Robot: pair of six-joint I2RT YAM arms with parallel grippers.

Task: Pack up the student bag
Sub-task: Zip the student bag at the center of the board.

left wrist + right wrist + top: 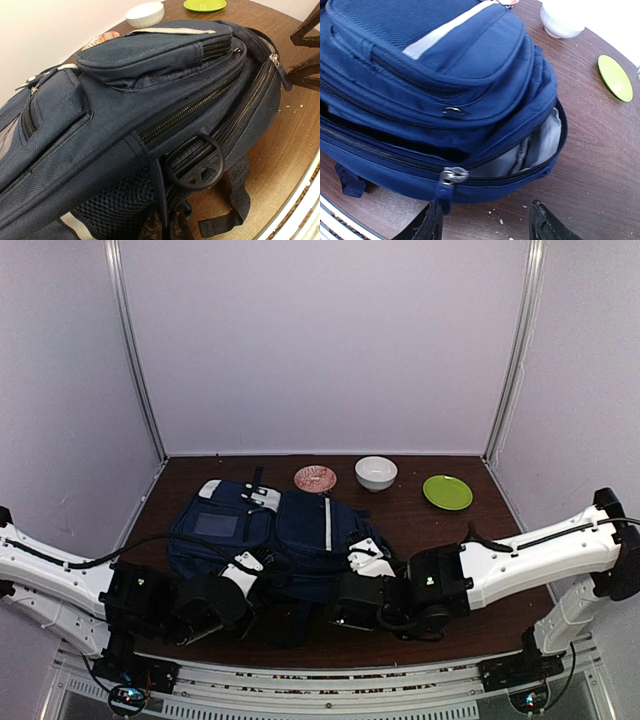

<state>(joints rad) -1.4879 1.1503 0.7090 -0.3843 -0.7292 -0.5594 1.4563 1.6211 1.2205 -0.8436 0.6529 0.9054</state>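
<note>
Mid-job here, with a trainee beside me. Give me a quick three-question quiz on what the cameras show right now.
1. True or false: the main zip of the student bag stands partly open, with grey lining showing.
2. Which dish stands between the other two behind the bag? A white bowl, B green plate, C patterned dish.
3. Fill in: the jaws of the right gripper stand ____.
Key: 1 true; 2 A; 3 open.

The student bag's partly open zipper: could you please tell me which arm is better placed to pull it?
Probably right: the right claw, open, sits just before the zipper pull on the student bag; the left claw is shut and farther away.
</note>
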